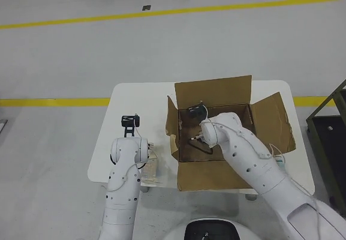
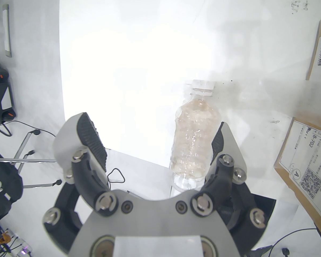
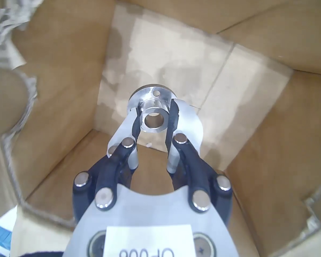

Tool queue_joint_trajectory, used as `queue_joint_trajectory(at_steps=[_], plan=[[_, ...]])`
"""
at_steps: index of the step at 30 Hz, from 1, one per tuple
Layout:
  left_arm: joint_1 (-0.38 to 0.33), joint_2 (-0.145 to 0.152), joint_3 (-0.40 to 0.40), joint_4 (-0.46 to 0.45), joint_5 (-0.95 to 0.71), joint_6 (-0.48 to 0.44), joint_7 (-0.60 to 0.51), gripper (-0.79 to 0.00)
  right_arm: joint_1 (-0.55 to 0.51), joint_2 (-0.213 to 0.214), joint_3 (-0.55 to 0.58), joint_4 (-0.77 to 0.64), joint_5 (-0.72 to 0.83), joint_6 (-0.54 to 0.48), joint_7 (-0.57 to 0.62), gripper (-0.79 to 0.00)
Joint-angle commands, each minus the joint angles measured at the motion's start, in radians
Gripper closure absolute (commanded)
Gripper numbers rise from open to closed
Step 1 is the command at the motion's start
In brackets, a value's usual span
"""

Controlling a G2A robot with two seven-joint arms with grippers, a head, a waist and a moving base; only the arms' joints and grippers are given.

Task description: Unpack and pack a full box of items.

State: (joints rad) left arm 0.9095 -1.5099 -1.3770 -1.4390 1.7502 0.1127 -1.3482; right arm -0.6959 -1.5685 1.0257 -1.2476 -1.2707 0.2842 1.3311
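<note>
Two white shipping labels (image 2: 307,161) with barcodes and QR code on outer side of box (image 1: 214,90). One open brown cardboard box on white counter (image 1: 137,102). One clear crinkled plastic bottle (image 2: 194,140), white cap, lying on counter at box's 9 o'clock. Left end effector (image 2: 152,124) released, over bottle. Right end effector (image 3: 155,110) clenched round one shiny flanged metal hub (image 3: 149,93) inside box.

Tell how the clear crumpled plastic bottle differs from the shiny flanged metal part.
The bottle lies free on the table, near the open left gripper; the metal part is clamped by the right gripper inside the cardboard box. The bottle is transparent; the metal part is opaque.
</note>
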Motion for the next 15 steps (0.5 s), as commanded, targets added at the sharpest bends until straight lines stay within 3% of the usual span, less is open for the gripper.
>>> queue_joint_trajectory(at_steps=[1, 4, 8, 15], plan=[[0.000, 0.000, 0.000, 0.000, 0.000, 0.000, 0.000, -0.785, -0.056, 0.021, 0.040, -0.162, -0.081, -0.024, 0.053, 0.000], [0.000, 0.000, 0.000, 0.000, 0.000, 0.000, 0.000, -0.785, -0.122, 0.043, 0.104, -0.337, -0.146, -0.061, 0.105, 0.000], [0.000, 0.000, 0.000, 0.000, 0.000, 0.000, 0.000, -0.785, -0.173, 0.060, 0.147, -0.464, -0.230, -0.123, 0.139, 0.000], [0.000, 0.000, 0.000, 0.000, 0.000, 0.000, 0.000, -0.785, -0.193, 0.065, 0.180, -0.450, -0.251, -0.139, 0.127, 0.000]])
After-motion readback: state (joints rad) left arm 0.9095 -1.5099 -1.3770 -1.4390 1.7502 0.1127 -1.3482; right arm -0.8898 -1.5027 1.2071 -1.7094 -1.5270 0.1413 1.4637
